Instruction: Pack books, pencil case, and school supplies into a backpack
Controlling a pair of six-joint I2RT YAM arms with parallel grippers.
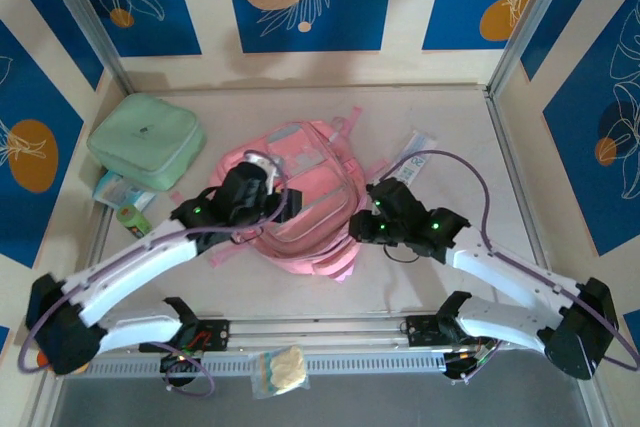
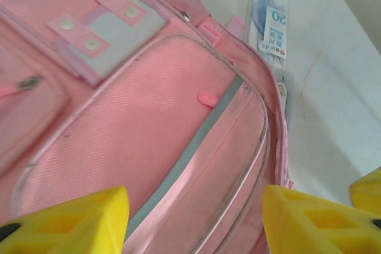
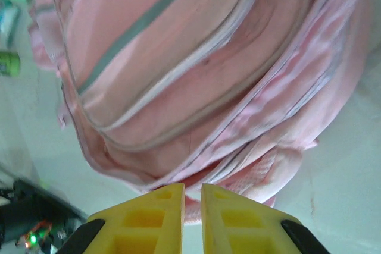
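Pink backpack [image 1: 310, 162]: flat on the table under both tools, front pockets up; no open mouth seen.
Left gripper [image 2: 196, 224]: released, fingers wide apart just above the front pocket, nothing between them.
Right gripper [image 3: 192, 206]: fingers nearly together with a thin slit, at the backpack's lower edge; can't tell if fabric is pinched.
Clear packet [image 2: 271, 22]: on the table, touching or just beside the backpack's far side, ahead and right of the left gripper.
Packet axis: long side runs away from the left gripper, roughly along its reach.
Nearer arm: likely right; the packet lies just beyond it.
Next, a guess: open the backpack first.
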